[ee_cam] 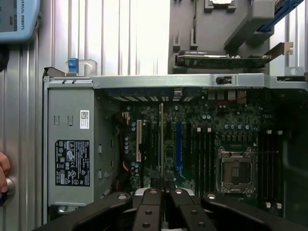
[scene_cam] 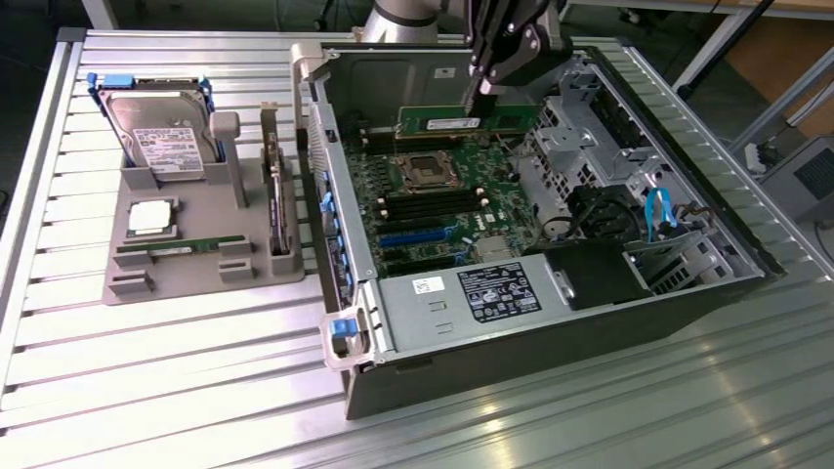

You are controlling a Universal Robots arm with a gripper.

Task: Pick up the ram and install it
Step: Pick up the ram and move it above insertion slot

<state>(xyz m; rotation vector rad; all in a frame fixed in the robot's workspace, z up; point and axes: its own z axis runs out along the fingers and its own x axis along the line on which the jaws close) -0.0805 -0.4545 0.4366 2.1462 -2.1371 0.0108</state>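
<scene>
**Holding the ram (scene_cam: 467, 121) over the motherboard: lifted, not yet seated**

The ram, a long, slim green circuit-board stick with a white label, hangs on edge inside the open black computer case (scene_cam: 521, 362). The black pincer (scene_cam: 485, 98) pinches it by its upper edge, fingers pressed against the board.

In the exterior view the ram sits at about one o'clock of the square silver processor socket (scene_cam: 424, 168). The dark memory slots (scene_cam: 414, 205) lie at six o'clock of that socket. The pick-up looks done and the seating is left, since the stick appears clear of every slot.

A second green stick (scene_cam: 183, 246) lies in the grey plastic tray (scene_cam: 195, 283), at nine o'clock of the case on the silver slatted tabletop (scene_cam: 156, 381).

"UNIVERSAL ROBOTS" reads on the blue-grey pendant (ee_cam: 17, 19). The power supply's black sticker (ee_cam: 72, 162) is too small to read.
</scene>
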